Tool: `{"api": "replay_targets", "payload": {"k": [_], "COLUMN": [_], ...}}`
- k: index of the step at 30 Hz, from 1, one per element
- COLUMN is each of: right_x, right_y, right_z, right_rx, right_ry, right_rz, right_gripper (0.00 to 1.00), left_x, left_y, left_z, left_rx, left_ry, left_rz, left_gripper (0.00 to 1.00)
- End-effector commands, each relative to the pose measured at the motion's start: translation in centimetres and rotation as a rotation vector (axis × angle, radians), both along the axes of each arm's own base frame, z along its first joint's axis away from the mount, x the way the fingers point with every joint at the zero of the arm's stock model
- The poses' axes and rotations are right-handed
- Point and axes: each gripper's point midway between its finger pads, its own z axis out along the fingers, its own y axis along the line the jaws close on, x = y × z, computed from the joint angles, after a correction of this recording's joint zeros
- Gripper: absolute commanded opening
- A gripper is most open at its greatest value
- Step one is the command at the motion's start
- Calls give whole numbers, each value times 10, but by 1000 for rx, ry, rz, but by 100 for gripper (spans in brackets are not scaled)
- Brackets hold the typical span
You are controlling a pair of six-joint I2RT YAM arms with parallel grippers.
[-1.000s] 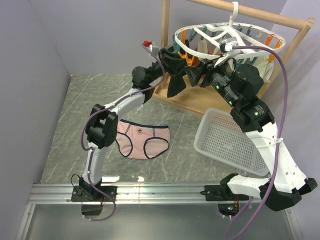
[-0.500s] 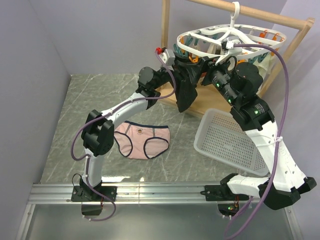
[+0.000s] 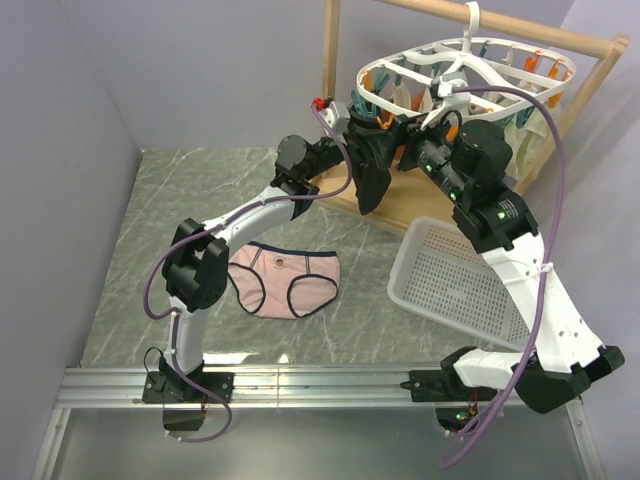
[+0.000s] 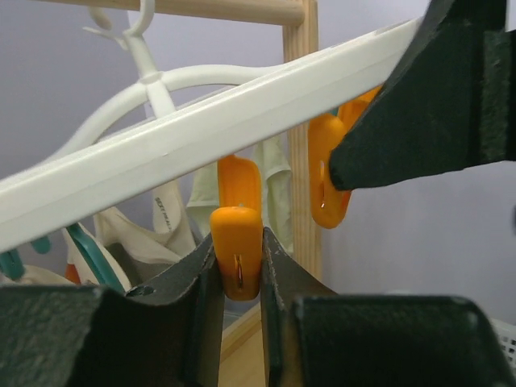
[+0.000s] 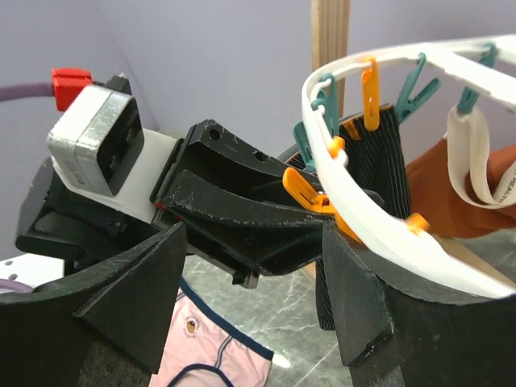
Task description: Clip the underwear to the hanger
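Note:
The pink underwear (image 3: pixel 285 280) with navy edging lies flat on the table, also low in the right wrist view (image 5: pixel 201 355). The white oval hanger (image 3: pixel 465 60) hangs by its hook from the rack's bar. My left gripper (image 3: pixel 378 128) is raised to the hanger's near-left rim (image 4: pixel 201 137). It is shut on an orange peg (image 4: pixel 238 230) hanging from that rim, one finger on each side. My right gripper (image 5: pixel 250 298) stands open just right of the left one, under the rim (image 5: pixel 363 201), holding nothing.
A black garment (image 3: pixel 368 175) hangs from the hanger beside the left gripper. Cream garments (image 3: pixel 520 130) hang on its far side. The wooden rack (image 3: pixel 330 90) stands at the back. A white mesh basket (image 3: pixel 450 280) sits on the table under my right arm.
My left arm has moved a little to the right at the hanger's rim. The hanger has swung from more level to tilted. My right gripper has opened a little wider.

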Motion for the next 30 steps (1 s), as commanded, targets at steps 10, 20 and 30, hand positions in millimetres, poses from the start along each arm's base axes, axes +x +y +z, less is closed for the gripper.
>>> {"api": "replay_targets", "payload": {"k": [10, 20, 30], "right_x": [45, 39, 20], "right_y": [-19, -28, -41], "right_z": [15, 24, 18], "right_rx": [-16, 2, 41], "right_ry": [-77, -84, -62], "right_rz": [-161, -195, -205], "right_gripper": [76, 71, 69], "left_x": [-34, -29, -24], "left_y": [10, 11, 17], "left_z": [25, 28, 36], "left_rx": [-26, -38, -71], "left_ry": [-95, -65, -28], "left_rz": [-164, -195, -224], "left_gripper": [0, 0, 0]}}
